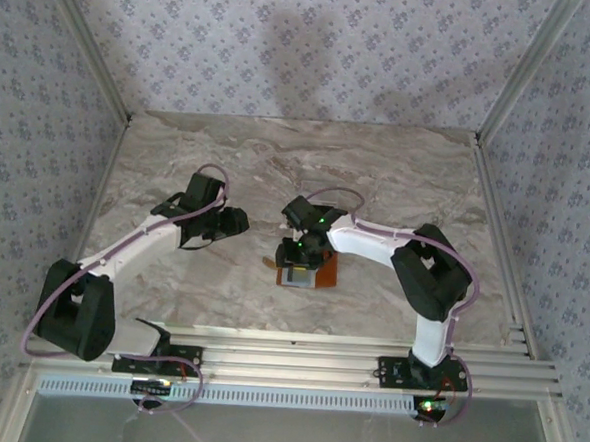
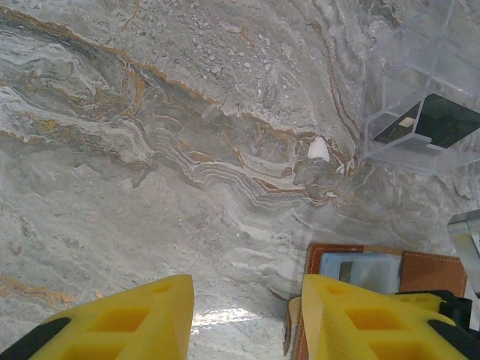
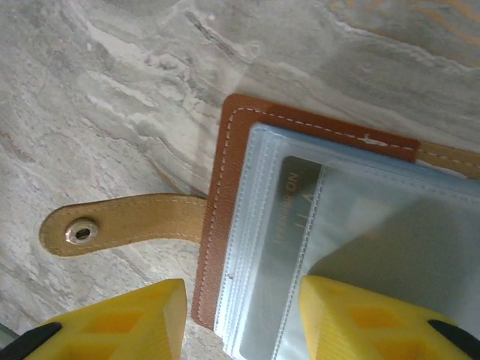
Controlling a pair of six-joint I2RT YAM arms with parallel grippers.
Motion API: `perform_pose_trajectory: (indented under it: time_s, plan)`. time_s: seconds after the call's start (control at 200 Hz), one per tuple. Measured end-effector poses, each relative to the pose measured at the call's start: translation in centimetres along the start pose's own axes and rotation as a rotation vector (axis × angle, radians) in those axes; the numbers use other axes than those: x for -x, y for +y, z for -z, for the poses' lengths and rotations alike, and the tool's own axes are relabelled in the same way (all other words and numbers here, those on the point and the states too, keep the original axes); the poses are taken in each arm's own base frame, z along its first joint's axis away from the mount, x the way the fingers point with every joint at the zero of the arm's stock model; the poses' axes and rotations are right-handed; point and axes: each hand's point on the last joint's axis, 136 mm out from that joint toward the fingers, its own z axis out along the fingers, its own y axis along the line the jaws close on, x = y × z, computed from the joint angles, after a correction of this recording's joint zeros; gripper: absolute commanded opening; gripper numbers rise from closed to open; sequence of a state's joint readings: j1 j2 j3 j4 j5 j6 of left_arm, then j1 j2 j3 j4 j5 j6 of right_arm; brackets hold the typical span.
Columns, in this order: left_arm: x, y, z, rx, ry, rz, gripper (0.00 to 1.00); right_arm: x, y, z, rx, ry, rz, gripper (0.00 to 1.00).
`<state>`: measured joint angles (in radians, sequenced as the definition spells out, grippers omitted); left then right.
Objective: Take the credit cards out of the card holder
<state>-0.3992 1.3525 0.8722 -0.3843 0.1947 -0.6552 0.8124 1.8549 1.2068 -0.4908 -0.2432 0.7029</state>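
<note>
Right, contents as seen, item by item.

No. 1: card holder (image 3: 217, 195). Tan-brown leather, lying open & flat on the marble table (image 2: 150, 150), abt mid-table in the top view. Clear plastic sleeves (image 3: 251, 247) face up. Strap tab (image 3: 127, 221) w/ metal snap (image 3: 81, 233) lies flat on the marble, sticking out from one edge.

No. 2: grey card (image 3: 292, 262). Pale silver-grey, tucked inside a sleeve; print too faint to read.

No. 3: dark card (image 2: 442, 120). Lies inside the clear plastic tray (image 2: 405, 60), which sits on the table near the holder but apart from it, per left wrist view.

No. 4: right gripper (image 3: 240, 319). Yellow fingers (image 3: 360, 322), jaws moderately apart, nothing pinched. Hangs low over the holder's tab-side edge, w/ one finger above bare marble beside the tab & the other above the sleeves. Touching or not, can't tell.

No. 5: left gripper (image 2: 247, 315). Jaws apart abt as much, empty, over bare marble just beside the holder. One finger overlaps the holder's corner in its own view.

No. 6: small white speck (image 2: 318, 148). On the marble btwn tray & holder.
</note>
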Motion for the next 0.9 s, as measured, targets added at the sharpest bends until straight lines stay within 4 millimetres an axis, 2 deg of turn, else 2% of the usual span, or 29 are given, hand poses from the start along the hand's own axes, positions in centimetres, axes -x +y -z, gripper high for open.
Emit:
perform_pose_trajectory:
  time_s: [0.205,0.635,0.899]
  plan:
    - [0.3,-1.2,-0.2,-0.01,0.007,-0.029,0.43,-0.4,-1.0,0.5,-0.061,-0.003,-0.001,0.5]
    - [0.0,-3.3,-0.5,-0.004,0.026,-0.094,0.43,-1.4,-5.2,2.1,-0.307,0.013,0.024,0.51]
    - [0.1,-5.2,-0.5,0.0,0.032,-0.149,0.43,-1.8,-6.9,4.2,-0.399,-0.002,0.027,0.52]
